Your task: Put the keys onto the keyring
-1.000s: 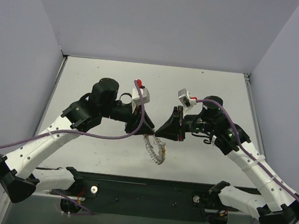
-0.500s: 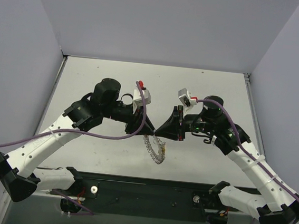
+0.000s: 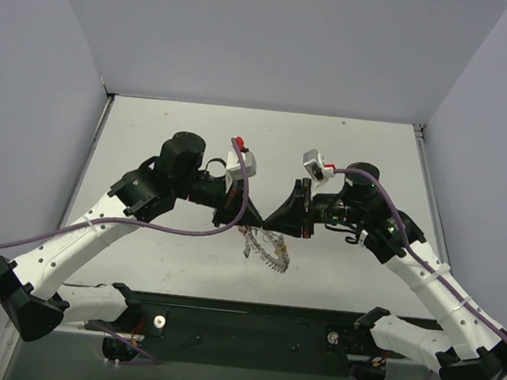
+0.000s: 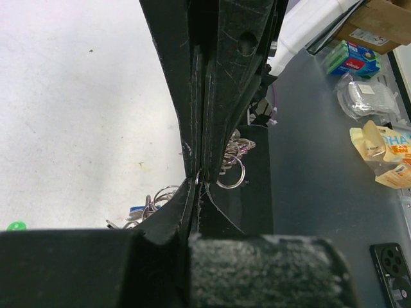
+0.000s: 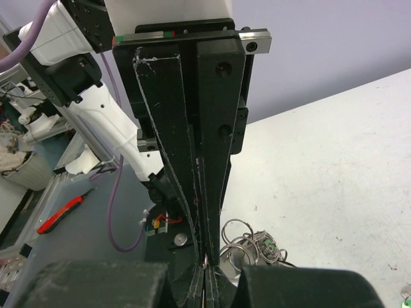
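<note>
The left gripper (image 3: 256, 221) reaches in from the left edge of the table (image 3: 151, 135) and the right gripper (image 3: 268, 222) from the right edge. They meet tip to tip over the middle. The keyring (image 3: 266, 249) sits just on the near-edge side of those tips, with keys (image 4: 138, 209) bunched close beside it.

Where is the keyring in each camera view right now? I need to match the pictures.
Top external: the keyring shows just below picture centre, over the white table.
Left wrist: its wire loops sit low in the middle, by the table's edge.
Right wrist: its loops are at bottom centre, again by that edge.
Shared landmark: the white table's near edge, where it meets the dark surface.
</note>
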`<act>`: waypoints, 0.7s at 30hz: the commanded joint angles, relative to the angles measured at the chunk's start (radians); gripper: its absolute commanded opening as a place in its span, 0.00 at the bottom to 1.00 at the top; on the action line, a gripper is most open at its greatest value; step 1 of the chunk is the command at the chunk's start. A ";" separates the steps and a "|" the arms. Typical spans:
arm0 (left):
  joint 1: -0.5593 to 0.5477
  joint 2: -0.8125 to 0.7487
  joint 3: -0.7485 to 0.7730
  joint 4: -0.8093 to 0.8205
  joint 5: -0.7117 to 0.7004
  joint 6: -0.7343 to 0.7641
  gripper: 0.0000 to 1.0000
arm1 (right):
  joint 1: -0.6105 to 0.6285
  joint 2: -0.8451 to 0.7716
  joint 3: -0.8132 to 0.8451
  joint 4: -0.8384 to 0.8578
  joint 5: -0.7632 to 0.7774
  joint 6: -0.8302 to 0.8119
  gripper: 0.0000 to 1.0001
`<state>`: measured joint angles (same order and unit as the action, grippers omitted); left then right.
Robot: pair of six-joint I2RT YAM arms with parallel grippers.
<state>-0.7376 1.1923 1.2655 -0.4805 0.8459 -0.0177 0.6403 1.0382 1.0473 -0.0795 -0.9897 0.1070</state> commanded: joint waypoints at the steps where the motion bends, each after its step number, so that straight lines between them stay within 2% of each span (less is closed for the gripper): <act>1: -0.009 -0.034 -0.006 0.062 -0.016 -0.007 0.00 | -0.007 -0.032 0.019 0.101 0.074 0.011 0.07; 3: -0.009 -0.051 -0.027 0.082 -0.053 -0.011 0.00 | -0.005 -0.046 0.013 0.101 0.149 0.014 0.17; 6: -0.006 -0.083 -0.057 0.105 -0.105 -0.016 0.00 | -0.008 -0.073 -0.004 0.103 0.247 0.022 0.52; 7: -0.005 -0.098 -0.063 0.109 -0.119 -0.018 0.00 | -0.010 -0.081 -0.009 0.104 0.276 0.023 0.73; 10: 0.000 -0.120 -0.086 0.129 -0.168 -0.025 0.00 | -0.014 -0.112 -0.036 0.121 0.380 0.037 0.94; 13: 0.007 -0.131 -0.103 0.138 -0.195 -0.031 0.00 | -0.022 -0.132 -0.053 0.132 0.445 0.059 0.99; 21: 0.059 -0.138 -0.132 0.151 -0.260 -0.059 0.00 | -0.063 -0.101 -0.053 0.132 0.473 0.108 1.00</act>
<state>-0.7177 1.0809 1.1355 -0.4221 0.6266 -0.0467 0.6003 0.9199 0.9928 -0.0032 -0.5560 0.1799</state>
